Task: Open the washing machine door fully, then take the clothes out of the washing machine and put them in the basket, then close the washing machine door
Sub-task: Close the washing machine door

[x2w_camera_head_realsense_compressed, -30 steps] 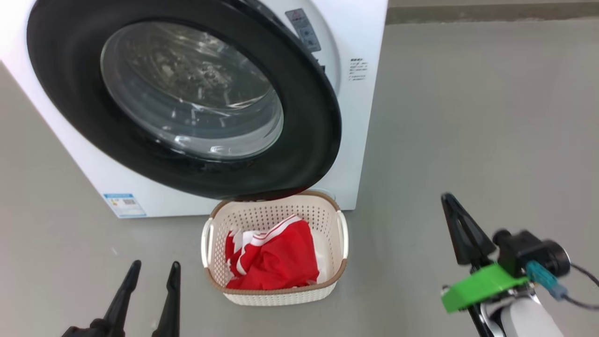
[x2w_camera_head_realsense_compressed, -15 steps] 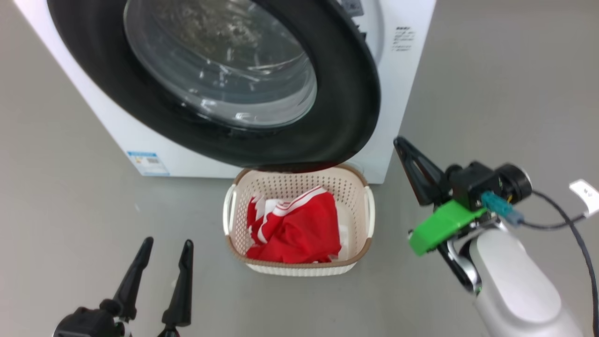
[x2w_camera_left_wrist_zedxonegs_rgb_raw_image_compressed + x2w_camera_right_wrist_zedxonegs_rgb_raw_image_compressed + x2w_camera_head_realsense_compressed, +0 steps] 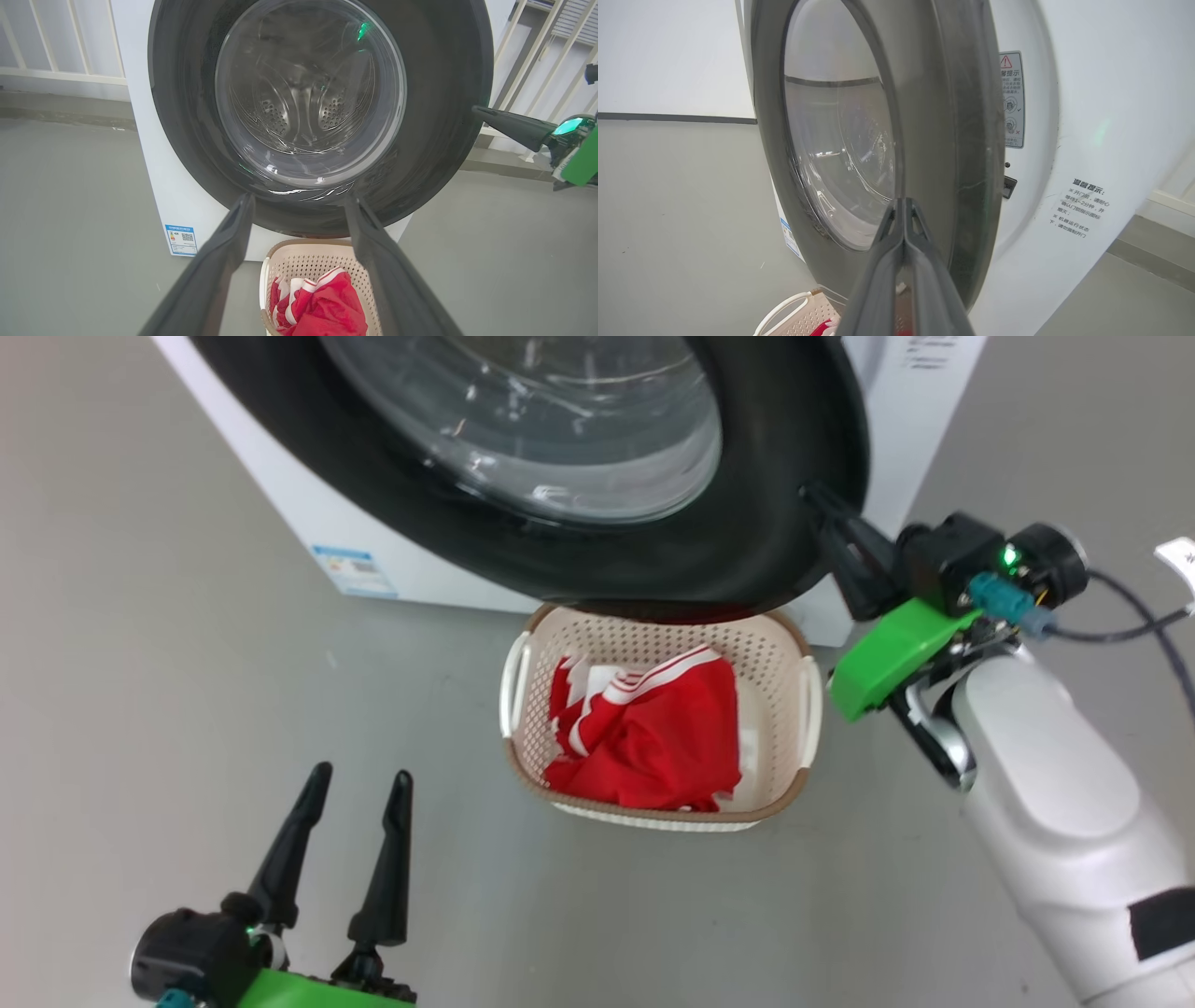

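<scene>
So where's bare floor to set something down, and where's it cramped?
Free: the floor left of the basket, between the washing machine and the open left tool, and the strip in front of it. Crowded: the basket tucked under the washing machine door, with the shut right tool at the door's right edge.

The left end effector (image 3: 361,775) and right end effector (image 3: 814,495) each have two long tapering black fingers (image 3: 289,845), a black hub and a bright green bracket (image 3: 887,653). The right forearm (image 3: 1055,803) is glossy pale grey with a black patch (image 3: 1162,922). A teal plug (image 3: 999,597) and dark cable (image 3: 1102,637) leave its wrist.
</scene>
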Controlling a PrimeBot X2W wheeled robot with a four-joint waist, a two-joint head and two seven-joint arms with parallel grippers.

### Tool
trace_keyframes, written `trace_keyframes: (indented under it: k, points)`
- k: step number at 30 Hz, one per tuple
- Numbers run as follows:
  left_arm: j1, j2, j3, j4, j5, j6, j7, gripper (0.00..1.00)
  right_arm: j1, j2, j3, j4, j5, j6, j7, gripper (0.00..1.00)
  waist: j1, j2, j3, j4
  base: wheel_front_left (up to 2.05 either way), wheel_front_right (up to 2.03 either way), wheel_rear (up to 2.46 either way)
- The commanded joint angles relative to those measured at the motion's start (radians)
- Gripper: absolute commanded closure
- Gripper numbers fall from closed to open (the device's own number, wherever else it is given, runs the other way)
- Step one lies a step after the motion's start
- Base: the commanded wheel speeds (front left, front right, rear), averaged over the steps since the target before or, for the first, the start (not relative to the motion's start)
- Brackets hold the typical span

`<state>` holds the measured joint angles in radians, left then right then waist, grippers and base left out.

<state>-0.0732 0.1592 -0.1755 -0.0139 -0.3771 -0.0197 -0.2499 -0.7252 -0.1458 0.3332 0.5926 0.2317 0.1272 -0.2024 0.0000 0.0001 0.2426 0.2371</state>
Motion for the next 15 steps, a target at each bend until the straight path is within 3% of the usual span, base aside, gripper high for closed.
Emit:
trace_keyframes:
  k: [1,15]
  points:
    - [-0.034,0.007,0.031,-0.014,0.016,-0.011,-0.012,0.00,-0.038,0.004,0.015,-0.002,0.008,0.003,-0.011,1.00,0.0000,-0.0001,0.040,0.042,0.00,0.00,0.00]
    - [-0.066,-0.025,0.037,0.010,0.037,-0.048,-0.012,0.00,-0.217,-0.032,0.021,0.112,0.005,0.003,-0.039,1.00,0.0000,-0.0001,0.108,0.066,0.00,0.00,0.00]
